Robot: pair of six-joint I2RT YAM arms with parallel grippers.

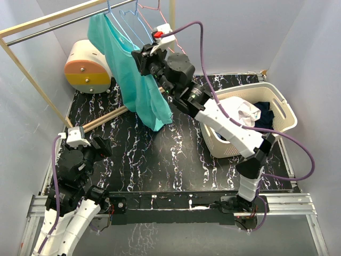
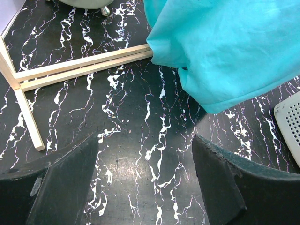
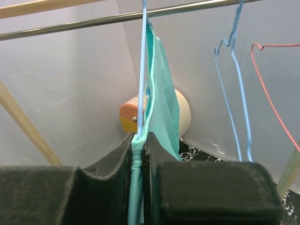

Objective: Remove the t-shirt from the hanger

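This is a robotics lab test cell: plain pale panel walls (image 1: 309, 53) box in a black, white-veined marble-pattern bench (image 1: 160, 154) edged with silver aluminium rails (image 1: 290, 198). Purple cables (image 1: 198, 23) trail from white-and-black robot arms (image 1: 229, 125). A small wooden clothes rack (image 2: 84, 63) and a white perforated plastic laundry basket (image 1: 218, 140) sit there like props.

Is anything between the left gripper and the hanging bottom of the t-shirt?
Nothing visible does. Only table surface lies between the open left gripper and the hem of the t-shirt. The wooden rack base runs off to the side of that line.
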